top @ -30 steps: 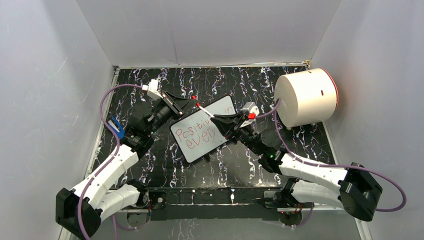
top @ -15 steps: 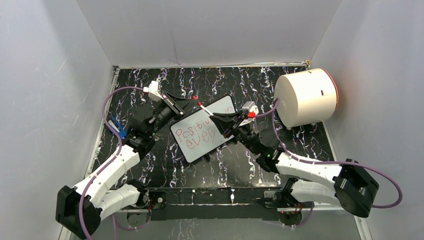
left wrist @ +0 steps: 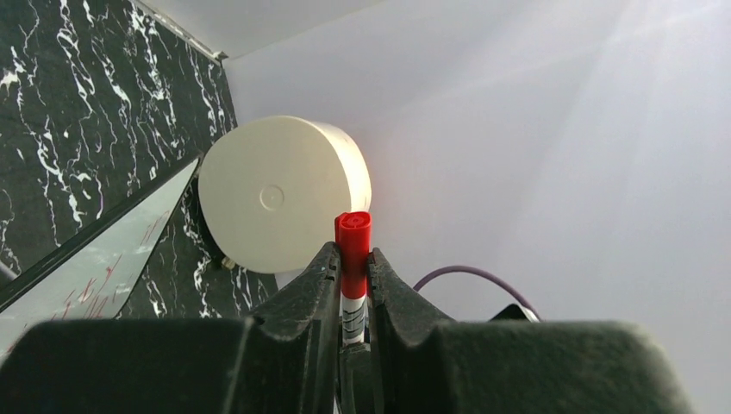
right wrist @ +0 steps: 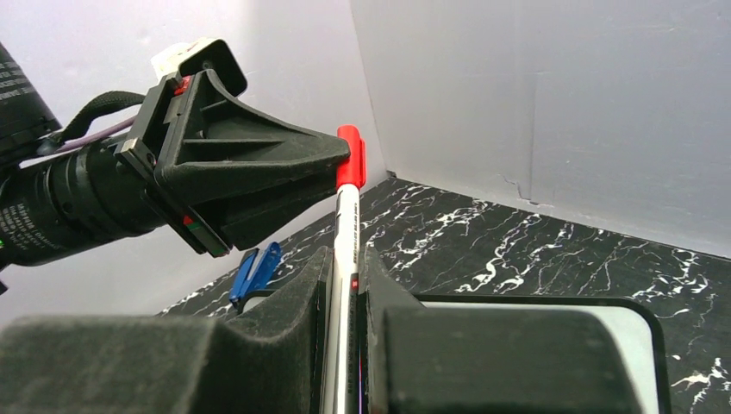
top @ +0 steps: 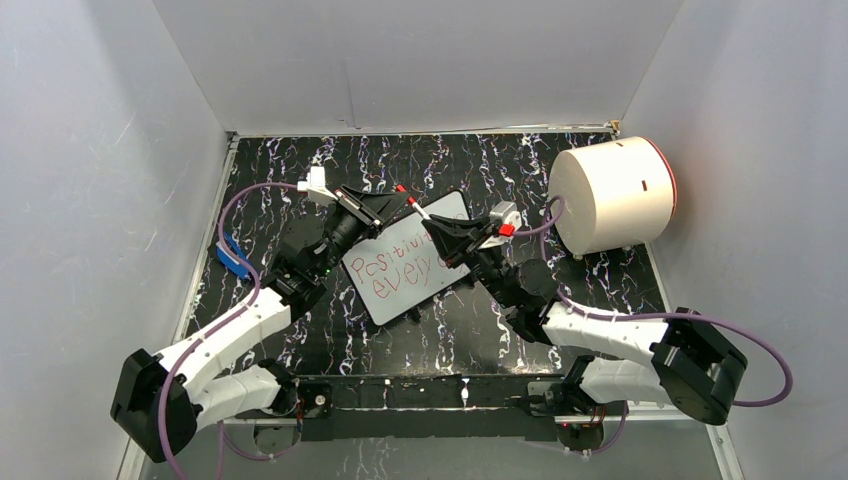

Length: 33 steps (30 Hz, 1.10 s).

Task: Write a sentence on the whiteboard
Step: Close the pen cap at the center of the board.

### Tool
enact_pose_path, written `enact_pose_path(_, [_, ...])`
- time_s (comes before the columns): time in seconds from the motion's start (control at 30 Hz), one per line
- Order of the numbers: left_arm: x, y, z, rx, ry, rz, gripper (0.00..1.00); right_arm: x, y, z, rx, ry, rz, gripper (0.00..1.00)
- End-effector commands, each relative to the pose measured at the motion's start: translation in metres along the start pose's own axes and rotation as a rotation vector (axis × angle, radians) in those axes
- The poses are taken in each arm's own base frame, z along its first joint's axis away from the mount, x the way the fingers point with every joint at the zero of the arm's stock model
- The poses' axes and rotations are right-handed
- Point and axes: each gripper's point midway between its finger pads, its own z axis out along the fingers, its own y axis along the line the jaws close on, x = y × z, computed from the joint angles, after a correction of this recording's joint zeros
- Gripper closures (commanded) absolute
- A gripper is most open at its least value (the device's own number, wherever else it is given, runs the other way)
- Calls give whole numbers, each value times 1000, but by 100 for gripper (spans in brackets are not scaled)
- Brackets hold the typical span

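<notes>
**Capping the pen over the written board.** Over the last second your left fingers [top: 403,198] have travelled across toward your right fingers [top: 434,229]. The red cap [left wrist: 353,235] they carry stood apart from the pen's tip; it now sits on the end of the pen [right wrist: 346,226]. Read this as the writing being over: you are closing the pen, not marking with it.

The left fingers are nearly closed, pinching the cap between their tips, with the white barrel running down between them. The right fingers are clamped shut on the pen's barrel, which sticks out ahead of them and up into the left fingers (neither wrist view shows whether the cap has seated fully).

The whiteboard [top: 398,300] lies flat on the counter [top: 480,160] beneath both sets of fingers, and neither appears to touch it. The sentence [top: 392,264] runs in red over two lines. Its right-hand end is hidden under the right fingers, so you cannot confirm from above that the last word is complete. The white drum [top: 612,195] stands well beyond the right fingers.
</notes>
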Motion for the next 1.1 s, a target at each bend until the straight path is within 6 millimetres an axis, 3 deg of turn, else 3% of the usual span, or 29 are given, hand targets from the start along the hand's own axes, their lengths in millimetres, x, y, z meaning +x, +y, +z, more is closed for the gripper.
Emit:
enact_pose_path(0.0, [46, -7, -4, 34, 148, 4, 100, -43, 2, 11, 11, -172, -5, 100])
enact_pose_path(0.37, [76, -3, -11, 61, 243, 67, 100, -47, -3, 8, 37, -201, 39, 100])
enact_pose_path(0.77, [95, 3, -24, 126, 303, 128, 100, -44, 0, 5, -2, -172, 182, 100])
enact_pose_path(0.87, [92, 0, -28, 146, 289, 148, 100, -41, -4, 3, 12, -161, 180, 100])
enact_pose_path(1.0, [73, -1, -32, 75, 221, 211, 100, -31, -14, -4, 50, -116, 137, 100])
enact_pose_path(1.07, [63, -2, -35, 29, 192, 256, 91, -25, -18, -9, 70, -92, 116, 100])
